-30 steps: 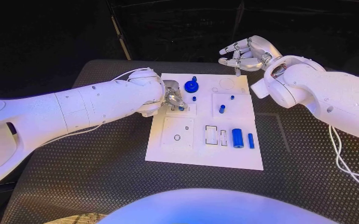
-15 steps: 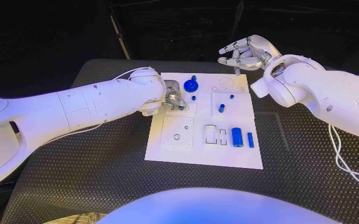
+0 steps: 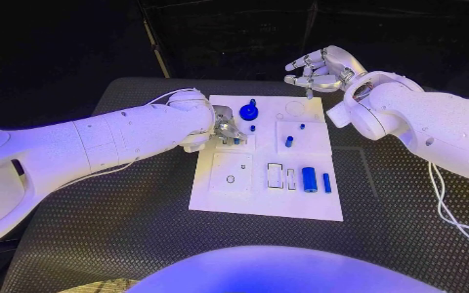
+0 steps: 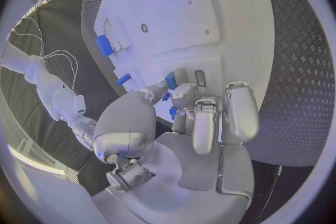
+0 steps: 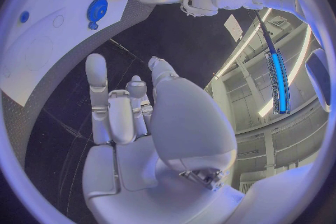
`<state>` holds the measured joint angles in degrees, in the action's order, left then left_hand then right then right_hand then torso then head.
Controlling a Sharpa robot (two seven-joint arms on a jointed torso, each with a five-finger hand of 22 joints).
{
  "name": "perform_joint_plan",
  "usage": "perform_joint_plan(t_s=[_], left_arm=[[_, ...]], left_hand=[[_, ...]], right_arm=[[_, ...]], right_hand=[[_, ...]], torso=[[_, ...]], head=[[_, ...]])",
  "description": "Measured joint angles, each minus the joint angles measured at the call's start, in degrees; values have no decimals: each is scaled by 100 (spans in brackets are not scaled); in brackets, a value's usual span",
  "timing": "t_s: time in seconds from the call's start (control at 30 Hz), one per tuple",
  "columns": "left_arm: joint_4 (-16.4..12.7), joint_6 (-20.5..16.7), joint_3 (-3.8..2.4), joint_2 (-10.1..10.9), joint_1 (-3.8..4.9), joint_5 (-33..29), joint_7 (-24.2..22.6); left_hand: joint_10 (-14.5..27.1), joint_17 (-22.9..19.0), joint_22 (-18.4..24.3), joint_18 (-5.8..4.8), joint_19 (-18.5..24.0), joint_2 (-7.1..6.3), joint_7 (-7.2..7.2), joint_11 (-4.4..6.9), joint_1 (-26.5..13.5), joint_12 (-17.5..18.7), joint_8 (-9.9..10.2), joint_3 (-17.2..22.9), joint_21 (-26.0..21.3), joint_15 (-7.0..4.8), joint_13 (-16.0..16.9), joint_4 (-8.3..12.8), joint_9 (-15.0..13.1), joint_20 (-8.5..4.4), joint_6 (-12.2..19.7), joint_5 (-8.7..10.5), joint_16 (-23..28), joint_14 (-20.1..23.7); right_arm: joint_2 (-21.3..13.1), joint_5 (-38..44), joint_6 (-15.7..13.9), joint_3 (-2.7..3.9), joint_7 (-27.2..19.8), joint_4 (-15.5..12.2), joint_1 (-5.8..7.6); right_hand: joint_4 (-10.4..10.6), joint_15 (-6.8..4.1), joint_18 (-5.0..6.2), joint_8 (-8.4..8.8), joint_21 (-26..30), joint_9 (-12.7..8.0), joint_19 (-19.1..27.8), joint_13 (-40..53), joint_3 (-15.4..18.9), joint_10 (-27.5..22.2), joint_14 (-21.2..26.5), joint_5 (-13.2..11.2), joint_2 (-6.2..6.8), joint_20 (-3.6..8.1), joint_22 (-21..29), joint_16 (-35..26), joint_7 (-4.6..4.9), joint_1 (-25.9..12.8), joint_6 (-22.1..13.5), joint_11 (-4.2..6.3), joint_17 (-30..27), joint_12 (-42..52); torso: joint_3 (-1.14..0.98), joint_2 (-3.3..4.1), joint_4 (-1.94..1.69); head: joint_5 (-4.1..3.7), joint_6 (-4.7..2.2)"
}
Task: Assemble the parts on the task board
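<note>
Seen from the head: white board (image 3: 220, 198) in the middle of the black table (image 3: 108, 239), with a blue gear (image 3: 249, 112) near its far edge, a small blue peg (image 3: 290, 142) right of centre, a thick blue cylinder (image 3: 310, 180) and a thin blue bar (image 3: 327, 183) side by side near the right edge. Left hand (image 3: 227, 129) low over the board's left part, fingers bunched, mostly hidden behind its own arm. From the left wrist: fingertips (image 4: 183, 92) closed around a small blue piece (image 4: 171, 80) just at the board surface, pinched and held. Right hand (image 3: 318, 70) raised beyond the board's far right corner, well clear of everything, fingers loosely curled and apart, holding nothing; from the right wrist, palm (image 5: 168, 123) facing away from the board (image 5: 42, 45).
</note>
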<state>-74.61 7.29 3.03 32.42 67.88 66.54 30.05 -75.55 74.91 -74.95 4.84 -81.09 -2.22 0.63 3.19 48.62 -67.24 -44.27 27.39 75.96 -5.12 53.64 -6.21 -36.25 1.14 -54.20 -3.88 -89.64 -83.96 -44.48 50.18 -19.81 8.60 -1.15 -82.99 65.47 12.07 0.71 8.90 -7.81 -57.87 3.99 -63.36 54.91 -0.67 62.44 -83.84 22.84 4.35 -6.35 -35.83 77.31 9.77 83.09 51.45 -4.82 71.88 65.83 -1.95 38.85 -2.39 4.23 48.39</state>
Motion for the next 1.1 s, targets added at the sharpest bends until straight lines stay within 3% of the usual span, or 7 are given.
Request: perform_joint_plan(t_s=[0.1,0.5,0.6,0.73,0.9,1.0,1.1], left_arm=[[2,3,0,15,-1,0,0],[-72,-26,-28,145,-16,-1,6],[-96,-43,-107,163,-22,-1,13],[-157,-68,-276,175,-23,0,16],[-251,-69,-510,279,-20,0,16],[-266,-27,-652,364,7,0,16],[-190,101,-762,445,112,-1,17]], left_hand=[[0,0,0,0,-18,-45,0,0,-51,-26,28,-346,0,0,15,-123,15,-18,0,0,0,0],[0,0,1,0,-35,-1,-1,0,-40,-28,35,-1258,-1,-20,-11,-505,42,-34,1,1,0,-20],[22,0,1,0,-35,32,-1,-23,-7,-28,36,-1386,-1,-20,-30,-568,43,-34,2,1,0,-20],[47,0,1,0,-34,76,2,-47,37,2,66,-1549,-24,-20,-97,-637,45,-34,5,1,0,-20],[222,0,7,0,-13,15,71,-75,173,159,103,-1826,-136,-20,-308,-754,64,-13,140,1,0,-20],[456,0,125,1,94,12,170,-163,359,367,326,-2016,-279,-2,-624,-801,177,31,427,1,0,-2],[820,0,318,0,239,32,370,-325,619,706,724,-2196,-507,163,-1122,-819,435,137,724,1,0,-5]], right_arm=[[0,2,0,0,0,1,0],[-2,4,2,0,-3,9,0],[0,4,3,0,-4,14,0],[15,4,4,0,-5,32,0],[34,4,4,-1,-5,65,-2],[35,5,4,-1,-5,78,-2],[35,5,4,-1,-5,89,-2]], right_hand=[[0,0,0,0,0,0,0,0,0,0,0,0,0,0,0,0,0,0,0,0,0,0],[16,0,0,1,0,0,21,1,16,0,0,0,-24,-21,13,-27,0,-24,0,0,-5,0],[16,0,0,1,0,0,21,1,16,0,0,0,-24,-20,13,-27,0,-24,0,0,-5,0],[16,0,0,1,0,0,21,-5,16,0,0,0,-24,-20,23,-27,0,-24,0,0,-11,0],[16,0,0,1,0,0,20,-5,15,0,0,0,-24,-20,23,-27,0,-24,0,0,-11,0],[15,0,0,1,8,0,20,-5,16,0,0,0,-24,-20,23,-27,0,-24,0,0,-11,0],[15,0,0,1,24,0,20,-5,16,0,0,0,-24,-20,23,-27,0,-24,0,0,-18,0]], torso=[[2,-1,0],[3,-1,-3],[4,-1,-3],[4,-1,-3],[3,-1,-3],[-1,-2,-3],[-3,-2,-3]], head=[[0,-1],[-13,-15],[-14,-15],[-15,-29],[-24,-38],[-25,-47],[-32,-59]])
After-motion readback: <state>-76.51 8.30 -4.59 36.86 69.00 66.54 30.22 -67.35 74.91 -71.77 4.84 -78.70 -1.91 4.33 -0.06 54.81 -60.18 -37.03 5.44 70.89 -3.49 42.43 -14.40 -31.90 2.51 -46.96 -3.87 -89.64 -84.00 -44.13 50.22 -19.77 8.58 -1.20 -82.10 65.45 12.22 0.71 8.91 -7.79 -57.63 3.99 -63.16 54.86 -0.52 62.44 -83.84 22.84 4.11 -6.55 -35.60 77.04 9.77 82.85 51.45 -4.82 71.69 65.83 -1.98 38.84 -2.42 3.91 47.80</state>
